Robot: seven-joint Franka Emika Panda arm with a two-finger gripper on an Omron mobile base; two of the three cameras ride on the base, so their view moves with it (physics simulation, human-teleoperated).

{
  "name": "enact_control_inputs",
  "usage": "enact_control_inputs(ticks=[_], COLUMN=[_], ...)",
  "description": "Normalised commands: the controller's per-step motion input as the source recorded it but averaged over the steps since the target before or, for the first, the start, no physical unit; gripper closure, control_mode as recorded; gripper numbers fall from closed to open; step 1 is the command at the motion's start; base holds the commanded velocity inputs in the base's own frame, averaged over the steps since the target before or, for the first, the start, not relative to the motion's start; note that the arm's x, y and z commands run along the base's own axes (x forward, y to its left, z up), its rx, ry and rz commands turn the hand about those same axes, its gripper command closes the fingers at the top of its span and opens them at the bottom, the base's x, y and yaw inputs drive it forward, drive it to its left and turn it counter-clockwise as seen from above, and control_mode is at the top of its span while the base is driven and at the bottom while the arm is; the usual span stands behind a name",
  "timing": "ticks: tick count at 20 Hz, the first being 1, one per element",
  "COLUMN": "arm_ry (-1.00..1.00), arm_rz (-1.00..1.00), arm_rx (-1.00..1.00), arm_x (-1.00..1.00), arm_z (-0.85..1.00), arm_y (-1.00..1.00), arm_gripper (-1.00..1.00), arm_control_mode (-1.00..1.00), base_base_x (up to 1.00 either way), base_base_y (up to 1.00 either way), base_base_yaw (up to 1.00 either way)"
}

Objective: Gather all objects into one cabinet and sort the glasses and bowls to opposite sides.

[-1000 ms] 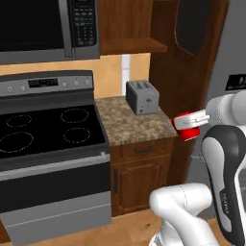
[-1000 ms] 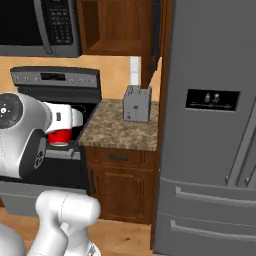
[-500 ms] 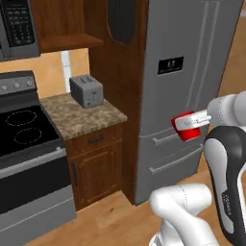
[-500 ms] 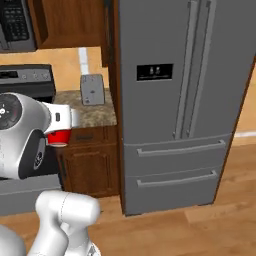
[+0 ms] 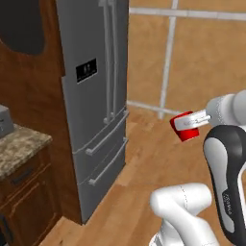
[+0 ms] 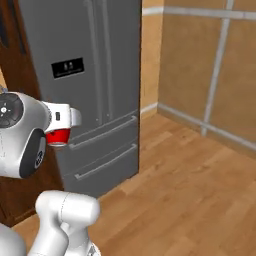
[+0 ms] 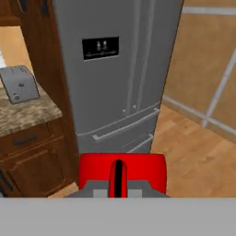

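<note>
Hand view: the red mug (image 7: 121, 171) sits clamped in the gripper (image 7: 118, 183), whose jaws are closed on it, carried in the air above the wooden floor (image 7: 198, 161). In the left base view the red mug (image 5: 185, 127) shows at the gripper (image 5: 188, 124), and in the right base view the mug (image 6: 58, 136) hangs just under the hand. Ahead of the gripper stands the grey refrigerator (image 7: 120, 69). Off to its left are a granite counter (image 7: 27, 113) and a toaster (image 7: 18, 83).

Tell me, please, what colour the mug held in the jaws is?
Glossy red; the mug shows best in the hand view.
</note>
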Motion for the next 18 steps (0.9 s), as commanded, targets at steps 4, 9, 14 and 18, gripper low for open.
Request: enact_control_inputs(ticks=[4,9,14,18], arm_ry=[0.0,0.0,0.0,0.0], arm_rz=[0.0,0.0,0.0,0.0], arm_rx=[0.0,0.0,0.0,0.0], arm_x=[0.0,0.0,0.0,0.0], arm_z=[0.0,0.0,0.0,0.0], arm_y=[0.0,0.0,0.0,0.0], arm_gripper=[1.0,1.0,1.0,1.0], arm_control_mode=[1.0,1.0,1.0,1.0], base_base_x=[0.0,0.0,0.0,0.03], base_base_y=[0.34,0.28,0.2,0.06], base_base_yaw=[-0.93,-0.95,-0.93,-0.89])
